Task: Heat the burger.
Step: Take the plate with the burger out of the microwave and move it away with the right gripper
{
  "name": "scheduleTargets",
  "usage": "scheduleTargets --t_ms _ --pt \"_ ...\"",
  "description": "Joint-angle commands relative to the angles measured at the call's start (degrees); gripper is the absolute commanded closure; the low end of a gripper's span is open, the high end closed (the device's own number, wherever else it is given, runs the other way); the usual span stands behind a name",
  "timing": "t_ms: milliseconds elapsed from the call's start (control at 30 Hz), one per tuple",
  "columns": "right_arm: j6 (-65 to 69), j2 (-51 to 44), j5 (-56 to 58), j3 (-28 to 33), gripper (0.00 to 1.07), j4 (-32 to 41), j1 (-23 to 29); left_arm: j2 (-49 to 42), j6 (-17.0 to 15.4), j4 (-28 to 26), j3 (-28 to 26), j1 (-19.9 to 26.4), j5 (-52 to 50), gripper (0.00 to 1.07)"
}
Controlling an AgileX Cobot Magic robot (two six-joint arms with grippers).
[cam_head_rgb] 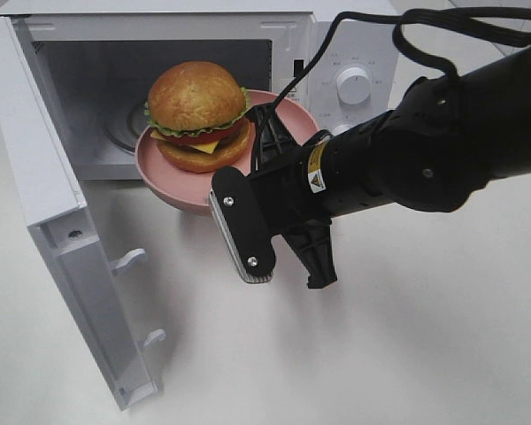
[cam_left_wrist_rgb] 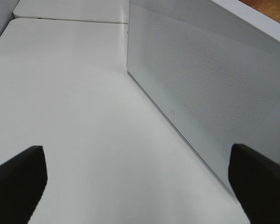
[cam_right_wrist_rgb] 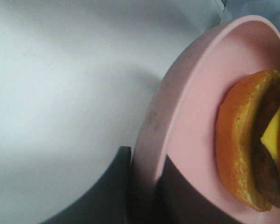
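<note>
The burger [cam_head_rgb: 197, 111], a golden-brown bun with lettuce, tomato and cheese, sits on a round pink plate [cam_head_rgb: 159, 168]. The plate hangs at the mouth of the open microwave [cam_head_rgb: 354, 35]. My right gripper [cam_head_rgb: 267, 124] is shut on the plate's right rim. In the right wrist view the right gripper [cam_right_wrist_rgb: 147, 191] pinches the plate rim [cam_right_wrist_rgb: 158, 107], one finger outside and one inside, with the burger [cam_right_wrist_rgb: 238, 140] just beyond. My left gripper [cam_left_wrist_rgb: 137, 186] stands open and holds nothing. It faces the outer side of the microwave door [cam_left_wrist_rgb: 200, 93] and does not show in the exterior view.
The microwave door [cam_head_rgb: 62, 221] is swung wide open toward the front left. A glass turntable [cam_head_rgb: 124, 128] lies inside the cavity behind the plate. The control dial [cam_head_rgb: 354, 86] is on the right panel. A black cable [cam_head_rgb: 354, 27] runs over the right arm. White tabletop [cam_head_rgb: 407, 336] lies all around.
</note>
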Motion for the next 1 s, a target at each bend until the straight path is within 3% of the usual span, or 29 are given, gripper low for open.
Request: scheduleTargets --t_ms 33,833,1000 --pt "0.11 -4.41 -4.01 2.23 1.07 -0.06 -0.52 -0.23 -0.11 -0.34 0.17 0.17 -0.57 0.09" --pt "0.34 -28.02 -4.35 22.23 1.07 1.09 -0.52 -0.23 -0.11 -0.34 0.17 0.17 -0.57 0.09" --pt "0.52 -34.21 0.29 25.32 1.07 1.09 -0.52 -0.23 -0.11 -0.34 0.17 0.17 -0.57 0.09"
